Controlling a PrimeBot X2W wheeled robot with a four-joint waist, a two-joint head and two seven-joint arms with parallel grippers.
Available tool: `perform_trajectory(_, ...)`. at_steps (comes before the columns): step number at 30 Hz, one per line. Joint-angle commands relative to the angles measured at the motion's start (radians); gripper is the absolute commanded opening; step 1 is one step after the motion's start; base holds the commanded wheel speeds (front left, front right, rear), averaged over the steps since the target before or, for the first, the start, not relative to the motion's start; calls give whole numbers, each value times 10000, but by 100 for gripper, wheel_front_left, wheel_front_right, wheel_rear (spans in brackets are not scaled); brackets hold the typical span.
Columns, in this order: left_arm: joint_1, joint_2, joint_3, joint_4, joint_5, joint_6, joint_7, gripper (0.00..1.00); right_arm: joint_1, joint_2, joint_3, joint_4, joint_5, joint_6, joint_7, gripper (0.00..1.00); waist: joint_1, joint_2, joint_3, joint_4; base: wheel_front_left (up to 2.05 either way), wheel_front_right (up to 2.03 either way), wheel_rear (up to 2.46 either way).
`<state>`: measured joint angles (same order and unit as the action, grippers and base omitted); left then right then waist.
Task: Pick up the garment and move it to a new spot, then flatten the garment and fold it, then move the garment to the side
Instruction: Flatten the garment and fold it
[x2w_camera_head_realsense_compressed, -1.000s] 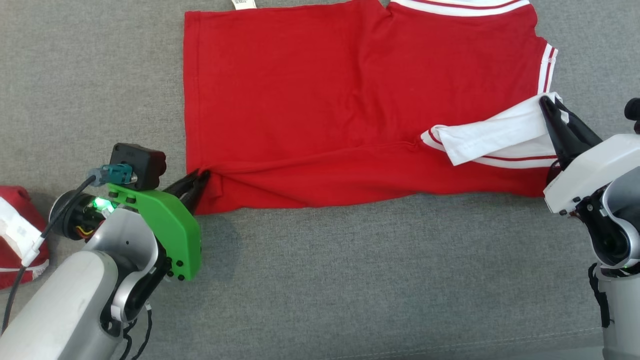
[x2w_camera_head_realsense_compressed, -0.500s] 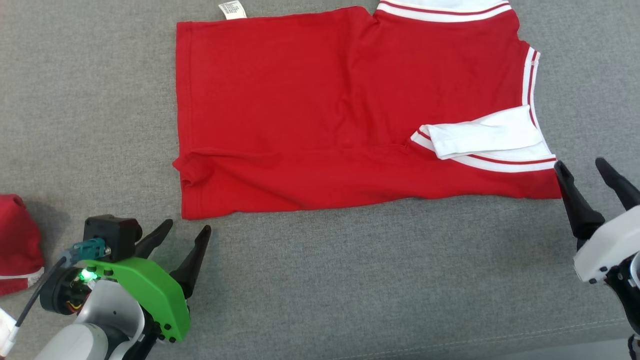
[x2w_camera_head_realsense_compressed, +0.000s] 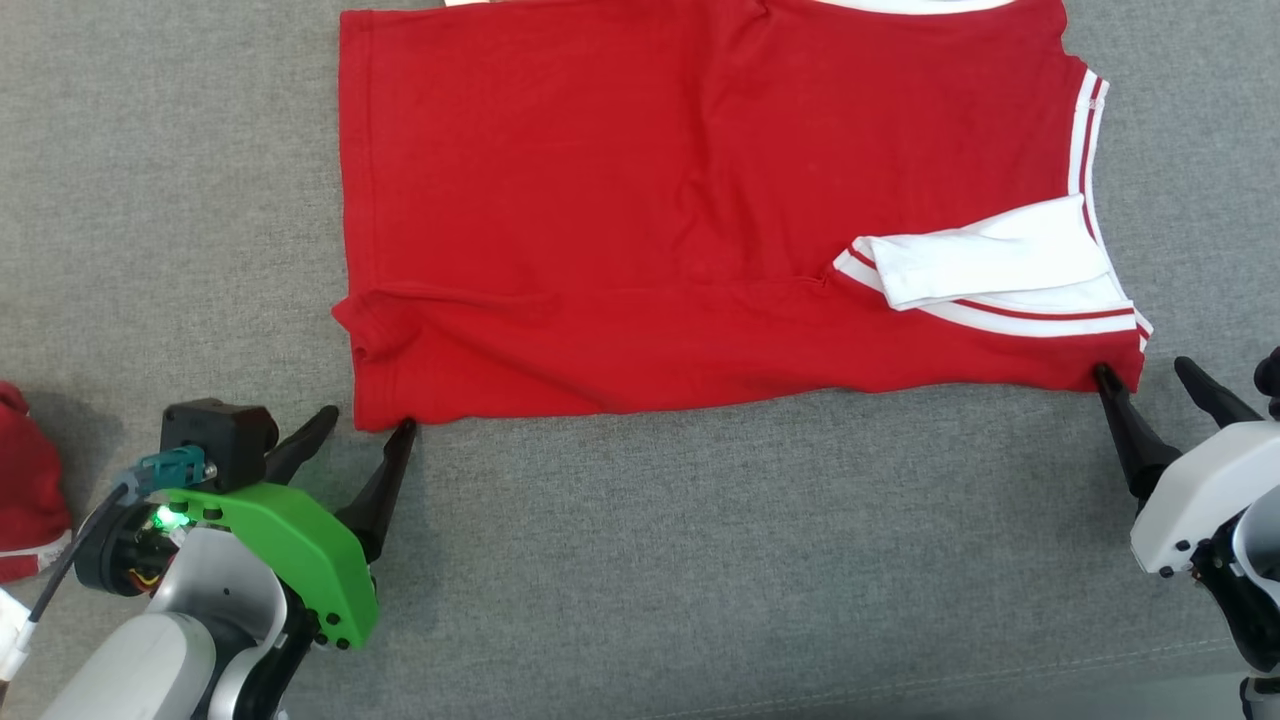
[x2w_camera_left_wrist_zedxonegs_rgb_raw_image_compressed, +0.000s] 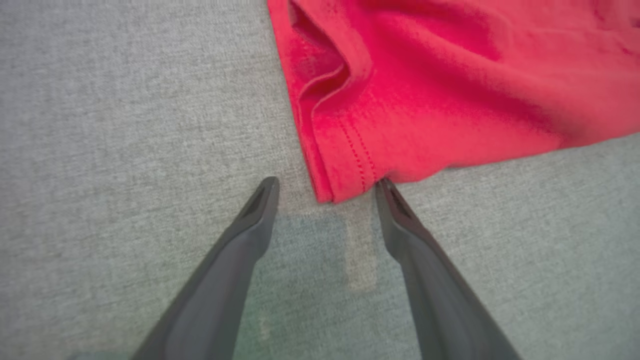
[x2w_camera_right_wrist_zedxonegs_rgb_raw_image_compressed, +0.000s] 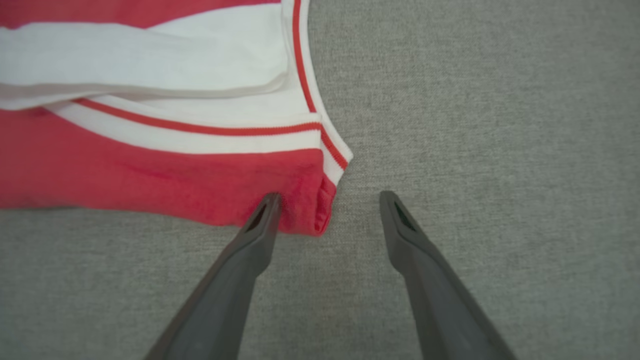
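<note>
The garment (x2w_camera_head_realsense_compressed: 640, 220) lies flat on the surface (x2w_camera_head_realsense_compressed: 700, 560), filling the far middle of the head view. A sleeve (x2w_camera_head_realsense_compressed: 985, 262) lies folded across the garment near its right edge. The left hand (x2w_camera_head_realsense_compressed: 367, 418) sits at the garment's near left corner, one fingertip touching the hem and the other on bare surface to the left. The right hand (x2w_camera_head_realsense_compressed: 1142, 366) sits at the near right corner, its inner fingertip against the cloth's edge and its outer one beyond it. A second cloth (x2w_camera_head_realsense_compressed: 25, 490) lies far left, well apart.

The sort of place cannot be told: the surface (x2w_camera_head_realsense_compressed: 700, 560) is grey woven cloth with a stitched seam (x2w_camera_head_realsense_compressed: 1000, 682).
</note>
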<state>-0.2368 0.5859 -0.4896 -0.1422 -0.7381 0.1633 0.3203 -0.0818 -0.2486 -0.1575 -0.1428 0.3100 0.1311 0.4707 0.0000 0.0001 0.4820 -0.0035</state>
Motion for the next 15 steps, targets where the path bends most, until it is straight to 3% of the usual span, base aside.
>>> perform_trajectory(1,-103,-67,-14,12,-81,-54,22,100,-106,-20,1,48,-10,-5,-34,100,0,-1,14,-1,0,0,0)
perform_trajectory(11,-477,-205,-88,184,-352,-225,258,100,-354,-90,228,278,42,-5,225,100,0,-1,96,35,0,0,0)
perform_trajectory(12,-514,-229,-121,270,-368,-245,323,95,-382,-105,249,294,49,-5,274,100,0,-1,103,40,0,0,0)
perform_trajectory(13,-561,-247,-145,363,-374,-296,322,55,-420,-107,266,306,50,-5,302,100,0,-1,110,45,0,0,0)
perform_trajectory(14,-604,-277,-160,435,-392,-324,334,38,-454,-105,278,315,45,-5,325,100,0,-1,115,47,0,0,0)
perform_trajectory(15,-635,-311,-176,490,-443,-348,355,9,-481,-107,316,323,40,-4,356,100,0,-1,119,47,0,0,0)
